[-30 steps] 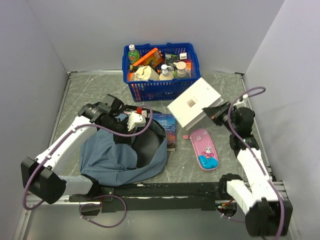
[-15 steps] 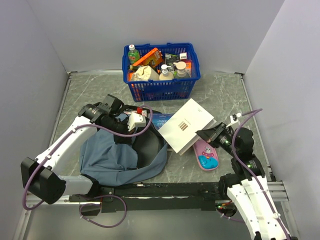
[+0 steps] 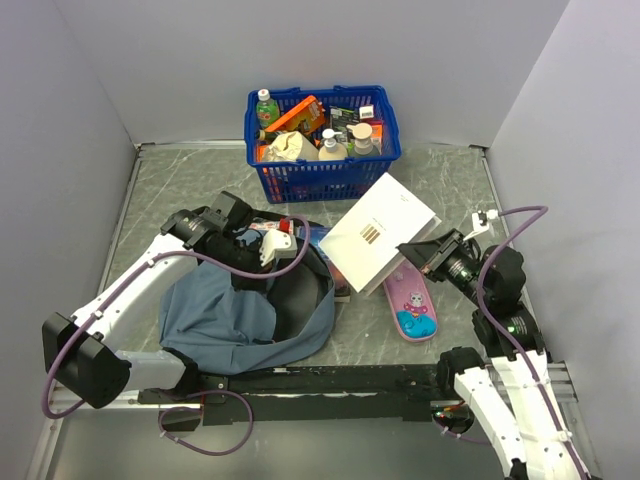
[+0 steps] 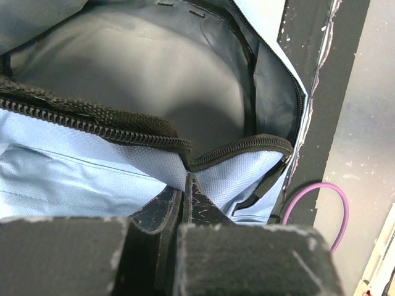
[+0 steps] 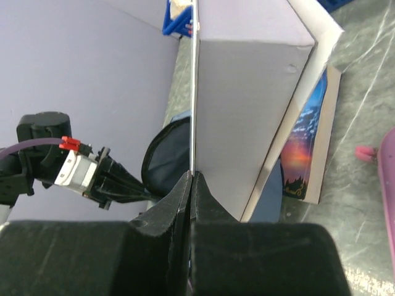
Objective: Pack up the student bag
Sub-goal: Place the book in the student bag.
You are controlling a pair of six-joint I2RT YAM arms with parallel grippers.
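The grey-blue student bag (image 3: 225,318) lies at the front left with its dark mouth (image 3: 300,290) open to the right. My left gripper (image 3: 262,262) is shut on the bag's zipped rim (image 4: 185,157) and holds the mouth open; the grey lining (image 4: 154,68) shows inside. My right gripper (image 3: 410,252) is shut on the cover of a white book (image 3: 378,232), which hangs tilted in the air just right of the bag's mouth. In the right wrist view the book (image 5: 247,92) fills the middle and the bag's mouth (image 5: 166,154) lies beyond it.
A picture book (image 3: 322,240) with a sunset cover lies flat under the white book. A pink pencil case (image 3: 410,305) lies at the front right. A blue basket (image 3: 322,175) with bottles and packets stands at the back. Grey walls close in on three sides.
My right gripper swung the white book down and left from beside the basket toward the bag's mouth, then lifted it slightly. The left gripper has stayed in place, still holding the rim.
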